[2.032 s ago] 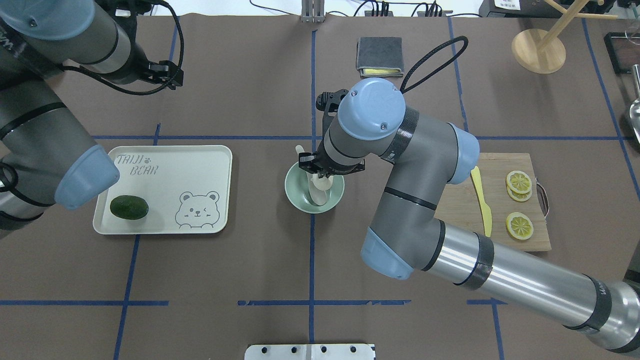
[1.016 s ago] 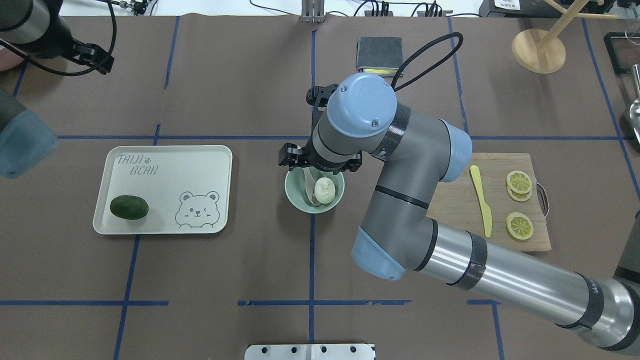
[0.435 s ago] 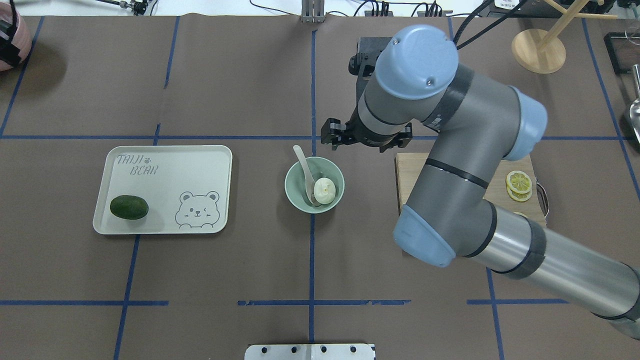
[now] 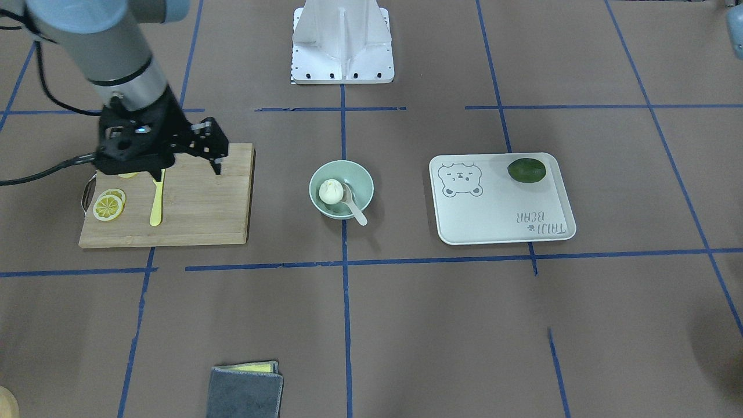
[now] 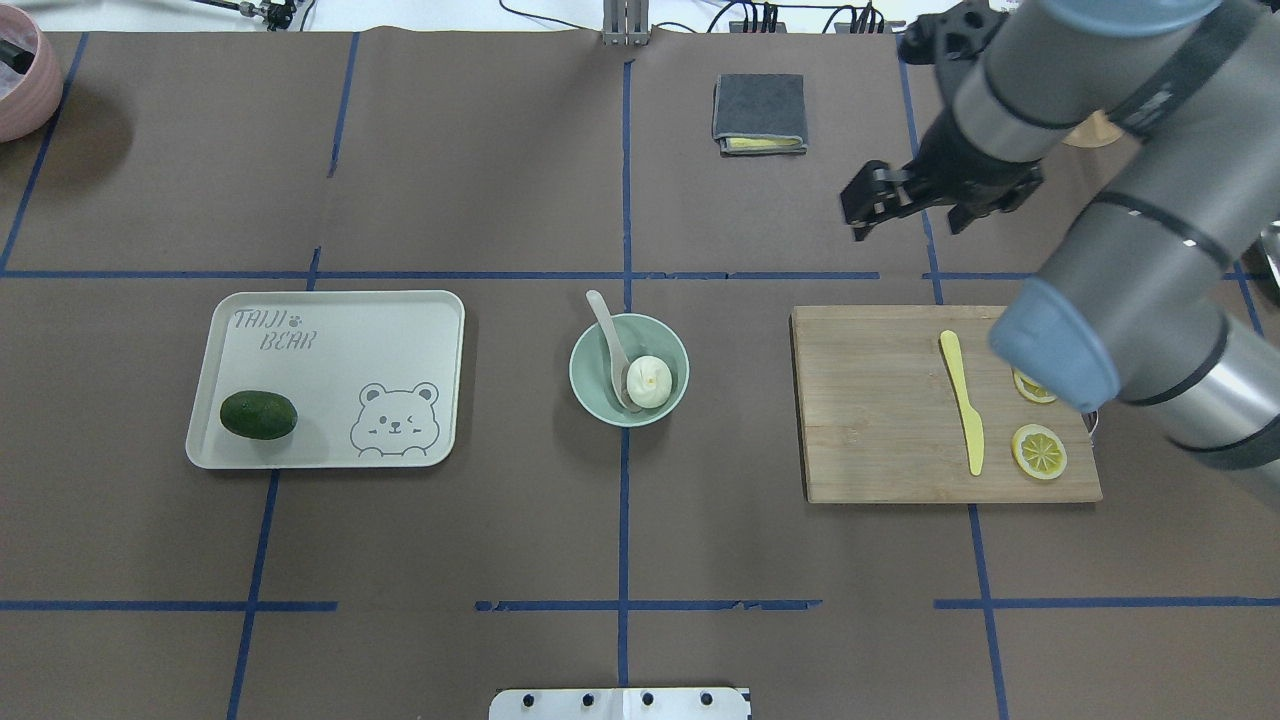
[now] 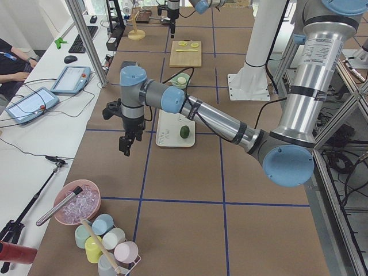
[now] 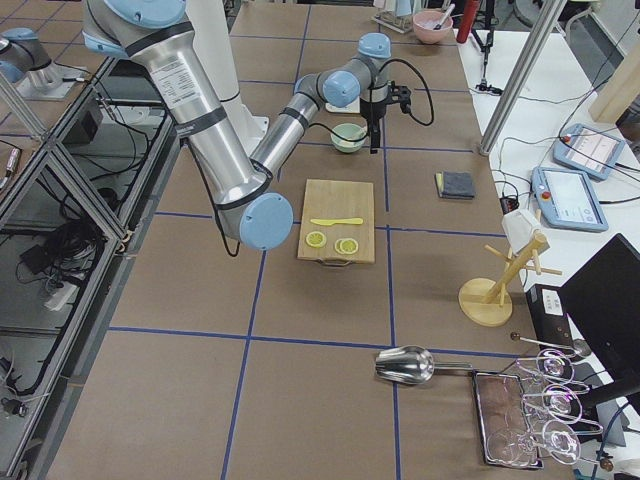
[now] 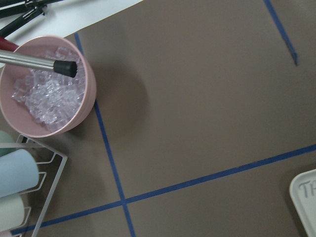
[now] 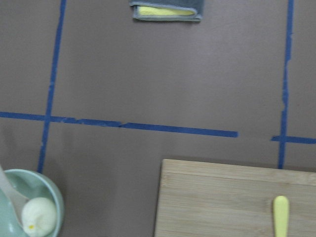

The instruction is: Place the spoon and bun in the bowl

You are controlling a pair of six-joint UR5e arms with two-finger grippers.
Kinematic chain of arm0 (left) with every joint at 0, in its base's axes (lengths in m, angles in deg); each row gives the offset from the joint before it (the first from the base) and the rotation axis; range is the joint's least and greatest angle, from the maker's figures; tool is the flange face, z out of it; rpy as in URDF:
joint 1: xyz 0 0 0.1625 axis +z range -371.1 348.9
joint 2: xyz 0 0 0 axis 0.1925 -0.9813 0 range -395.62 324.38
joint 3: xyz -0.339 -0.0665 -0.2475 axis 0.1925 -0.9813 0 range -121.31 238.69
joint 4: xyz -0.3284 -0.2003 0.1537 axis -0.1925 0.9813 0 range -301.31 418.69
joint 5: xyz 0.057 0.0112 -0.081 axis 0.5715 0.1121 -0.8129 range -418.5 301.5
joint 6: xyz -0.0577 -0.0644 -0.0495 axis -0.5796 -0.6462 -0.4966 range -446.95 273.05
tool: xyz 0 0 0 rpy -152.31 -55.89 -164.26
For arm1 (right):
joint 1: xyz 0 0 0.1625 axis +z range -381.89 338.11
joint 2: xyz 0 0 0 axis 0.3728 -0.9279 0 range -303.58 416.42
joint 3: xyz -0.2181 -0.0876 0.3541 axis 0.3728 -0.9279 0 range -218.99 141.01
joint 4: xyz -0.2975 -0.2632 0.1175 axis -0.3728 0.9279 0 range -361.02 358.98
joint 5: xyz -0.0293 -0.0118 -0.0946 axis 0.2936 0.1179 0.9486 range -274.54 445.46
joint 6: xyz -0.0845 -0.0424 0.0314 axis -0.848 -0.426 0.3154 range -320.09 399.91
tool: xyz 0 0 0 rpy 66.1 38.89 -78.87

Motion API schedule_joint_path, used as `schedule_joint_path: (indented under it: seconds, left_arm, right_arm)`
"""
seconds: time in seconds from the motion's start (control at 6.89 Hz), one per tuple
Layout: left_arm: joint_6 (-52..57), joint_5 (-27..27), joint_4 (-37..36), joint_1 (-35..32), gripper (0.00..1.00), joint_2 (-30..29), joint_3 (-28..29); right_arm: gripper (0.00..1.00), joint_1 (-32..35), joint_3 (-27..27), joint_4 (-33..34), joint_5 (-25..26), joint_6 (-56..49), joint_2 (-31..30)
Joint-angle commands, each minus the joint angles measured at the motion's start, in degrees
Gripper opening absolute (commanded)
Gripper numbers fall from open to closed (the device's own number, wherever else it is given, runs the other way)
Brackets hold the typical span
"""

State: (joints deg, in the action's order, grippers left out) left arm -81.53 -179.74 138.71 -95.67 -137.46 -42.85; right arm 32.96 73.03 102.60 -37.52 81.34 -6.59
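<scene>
well, the bun (image 5: 649, 381) sits inside the mint bowl (image 5: 581, 385) at the table's middle. the spoon (image 5: 607, 330) lies just beside it, scoop down in the bowl, handle leaning out over the rim on the side away from me. my right gripper (image 4: 187, 168) hangs in the air near the cutting board (image 5: 880, 420), well apart from the bowl, fingers spread and holding nothing. my left gripper (image 6: 125, 148) hangs over brown table near a pink bowl of ice (image 8: 49, 98); its fingers are parted.

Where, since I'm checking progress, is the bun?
In the overhead view the bun lies inside the bowl at table centre, beside the spoon.
</scene>
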Motion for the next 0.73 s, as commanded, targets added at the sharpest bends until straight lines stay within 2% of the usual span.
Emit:
schedule_joint_path:
  seconds: [0.0, 0.29, 0.58]
  left_arm:
    - [5.0, -3.7, 0.0, -3.3, 1.0, 3.3, 3.4]
    - [7.0, -4.9, 0.0, -7.3, 1.0, 3.2, 7.2]
    - [7.0, -5.1, -0.1, -7.5, 1.0, 3.2, 9.2]
  right_arm:
    - [1.0, 12.4, 0.3, -0.3, -7.7, -20.1, -11.6]
    - [1.0, 23.6, -2.0, -0.2, -12.8, -40.3, -21.6]
    - [1.0, 30.0, -3.0, -0.2, -13.3, -49.0, -27.8]
